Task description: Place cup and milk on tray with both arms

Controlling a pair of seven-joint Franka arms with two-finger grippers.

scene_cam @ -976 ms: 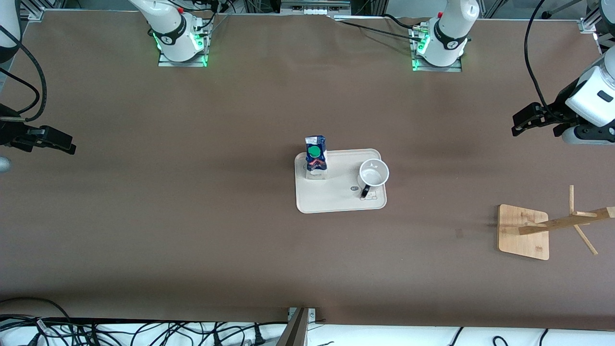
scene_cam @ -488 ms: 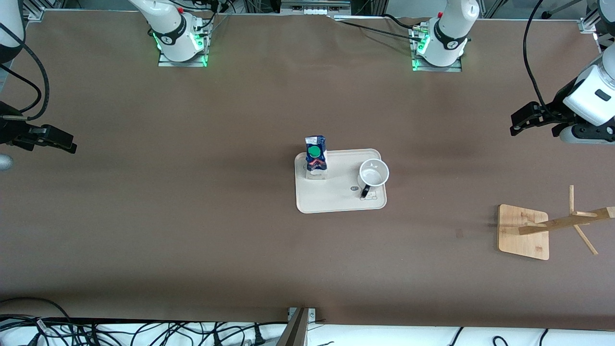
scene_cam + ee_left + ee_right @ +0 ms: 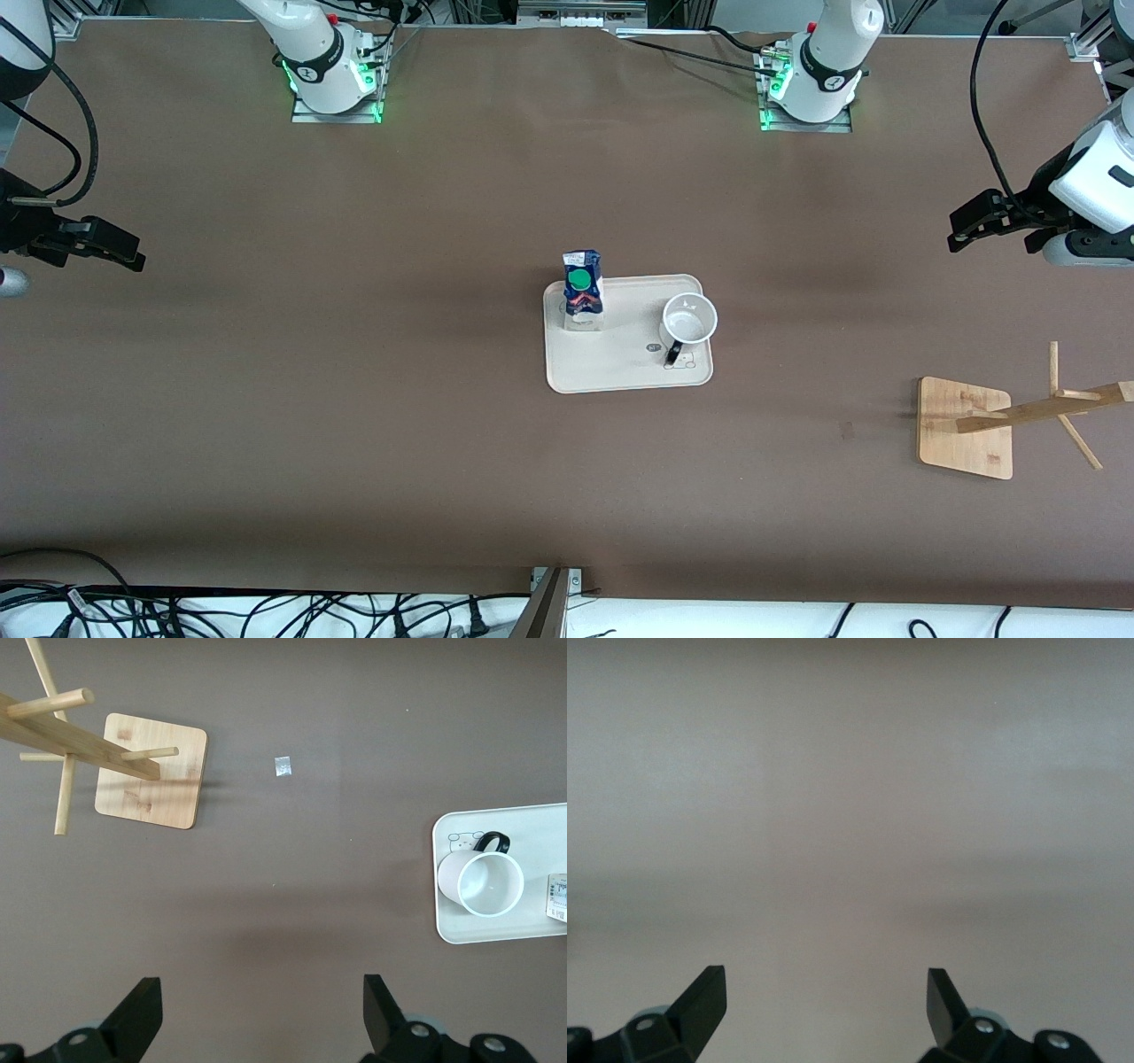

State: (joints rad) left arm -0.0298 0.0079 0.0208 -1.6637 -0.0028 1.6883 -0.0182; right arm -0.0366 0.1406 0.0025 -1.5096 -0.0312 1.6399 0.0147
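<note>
Cup (image 3: 689, 320) upright on tray (image 3: 620, 368), toward the left arm's end; milk (image 3: 582, 291) upright on same tray, toward the right arm's end. Wooden stand (image 3: 966, 427) well apart on table (image 3: 354, 399). Left gripper (image 3: 970, 221) spread, empty, over bare table. Right gripper (image 3: 111, 246) spread, empty, over the table's other end.

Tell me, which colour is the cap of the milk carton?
Green; the round cap on the milk shows best in the front view.
</note>
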